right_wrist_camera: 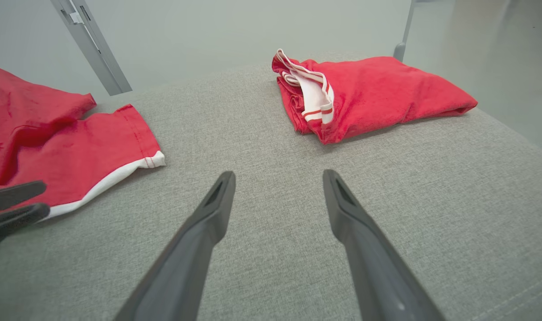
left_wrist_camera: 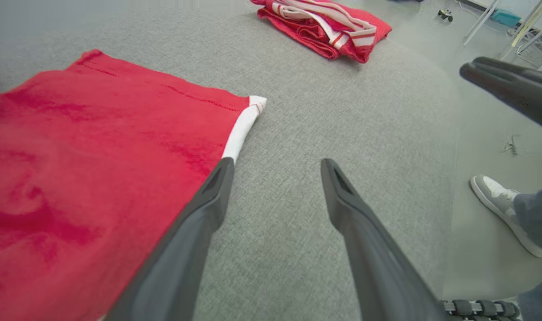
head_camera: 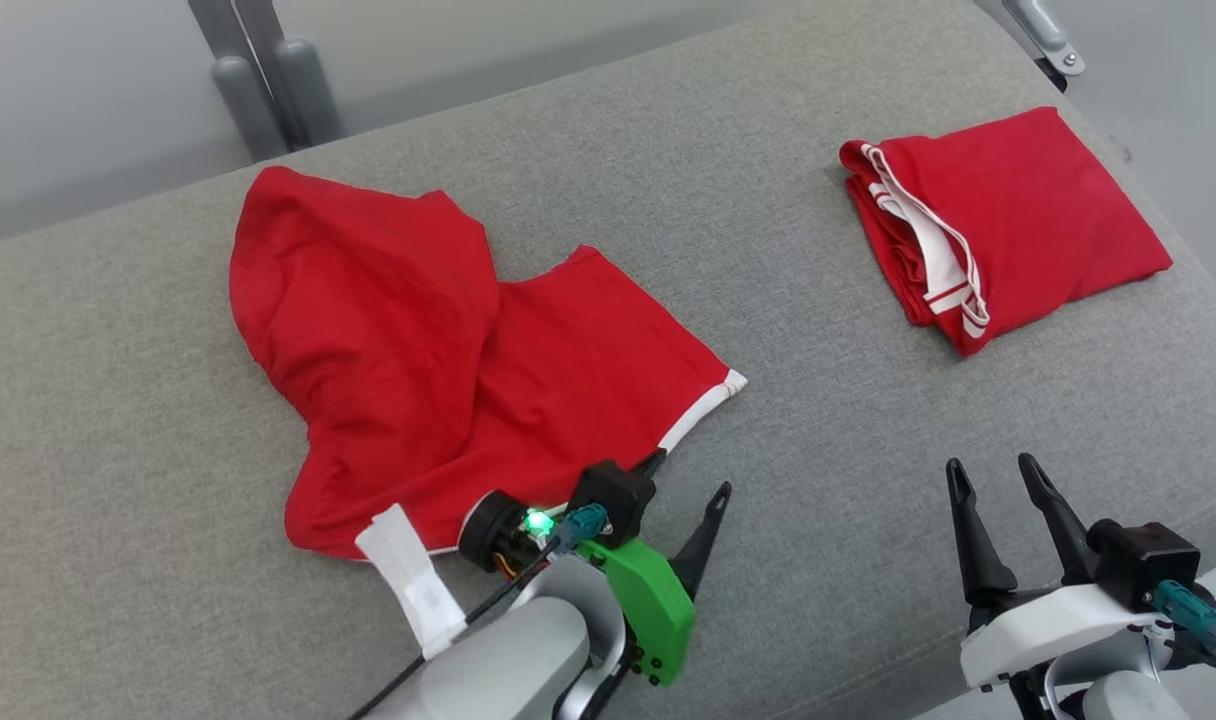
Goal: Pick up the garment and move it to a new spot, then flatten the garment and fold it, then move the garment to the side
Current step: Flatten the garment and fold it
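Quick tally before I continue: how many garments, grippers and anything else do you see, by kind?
Red garments: 2, the loose garment and the folded garment
Grippers: 2, left gripper and right gripper, both open
Shoes: 1, a person's shoe
Total: 5

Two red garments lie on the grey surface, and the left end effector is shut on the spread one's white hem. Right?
No: the left end effector is open at the white hem of the spread garment, as the left wrist view shows.
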### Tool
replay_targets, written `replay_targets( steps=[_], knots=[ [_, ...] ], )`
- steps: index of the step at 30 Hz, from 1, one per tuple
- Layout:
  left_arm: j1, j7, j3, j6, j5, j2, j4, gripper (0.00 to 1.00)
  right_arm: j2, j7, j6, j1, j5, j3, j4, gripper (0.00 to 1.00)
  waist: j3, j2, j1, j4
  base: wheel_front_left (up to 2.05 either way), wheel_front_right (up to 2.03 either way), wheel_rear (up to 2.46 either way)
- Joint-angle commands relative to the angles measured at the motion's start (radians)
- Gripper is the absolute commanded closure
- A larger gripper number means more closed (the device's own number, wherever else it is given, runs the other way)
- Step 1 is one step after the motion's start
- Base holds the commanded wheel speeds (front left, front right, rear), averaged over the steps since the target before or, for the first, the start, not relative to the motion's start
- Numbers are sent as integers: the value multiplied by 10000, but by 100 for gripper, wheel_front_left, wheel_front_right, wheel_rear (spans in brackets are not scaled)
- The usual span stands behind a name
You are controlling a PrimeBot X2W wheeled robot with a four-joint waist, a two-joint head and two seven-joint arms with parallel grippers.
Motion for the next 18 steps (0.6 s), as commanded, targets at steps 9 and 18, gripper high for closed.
replay_targets(
  steps=[9, 18],
  knots=[
    [2507, -295, 3329, 1527, 1535, 738, -3058, 0, -363, -26, -11, 712, -224, -646, -474, 0, -863, 0, 0, 913, 0, 0, 0],
    [6208, -299, 7347, 1288, 3812, 1333, -5765, 0, -577, -26, -11, 1249, -387, -1255, -680, 0, -1642, 0, 0, 1911, 0, 0, 0]
  ],
)
